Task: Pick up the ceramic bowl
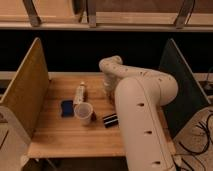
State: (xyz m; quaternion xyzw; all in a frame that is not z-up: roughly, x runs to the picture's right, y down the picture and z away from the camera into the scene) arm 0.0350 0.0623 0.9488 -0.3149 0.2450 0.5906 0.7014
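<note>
Saw a whitish cup (83,113) on the wooden worktop (60,134): blue sponge (67,107) at its ten o'clock, white bottle (79,93) lying at twelve, black block (110,120) at four, jaws farther off at one o'clock.

Dim warm light, pincer (106,90) shadowed behind arm (142,102)
</note>
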